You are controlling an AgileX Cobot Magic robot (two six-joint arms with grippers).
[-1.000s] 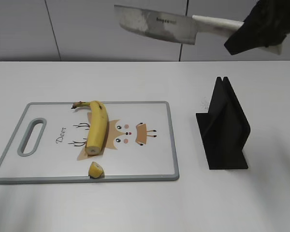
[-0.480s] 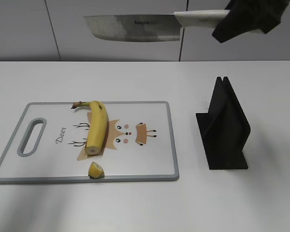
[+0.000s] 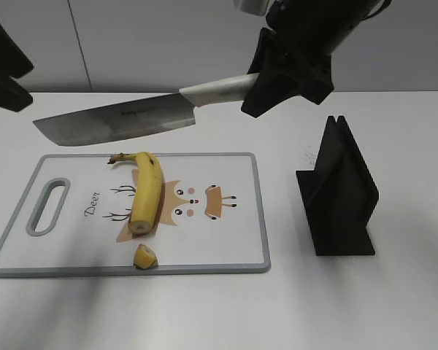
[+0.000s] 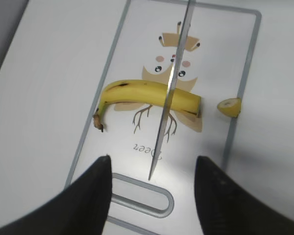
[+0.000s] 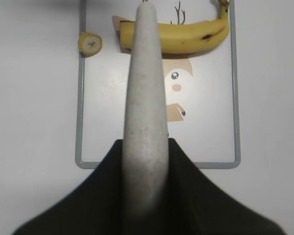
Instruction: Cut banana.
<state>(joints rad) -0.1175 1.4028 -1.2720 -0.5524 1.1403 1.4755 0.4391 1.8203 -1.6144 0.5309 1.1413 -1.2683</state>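
Lowering now: knife (image 3: 117,121) dropping toward banana (image 3: 146,193), my right claw (image 3: 288,69) clenching its handle, left claw (image 4: 149,183) spread, nearing the blade. Next, closing my left claw on the knife's blade.

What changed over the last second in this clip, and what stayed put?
The right end effector, shut on the knife, came down and to the left, so the blade now hangs high over the board above the banana, not yet touching it. The left end effector has come into the frame's left edge, open. Banana, cut-off piece, board and black stand have not moved.
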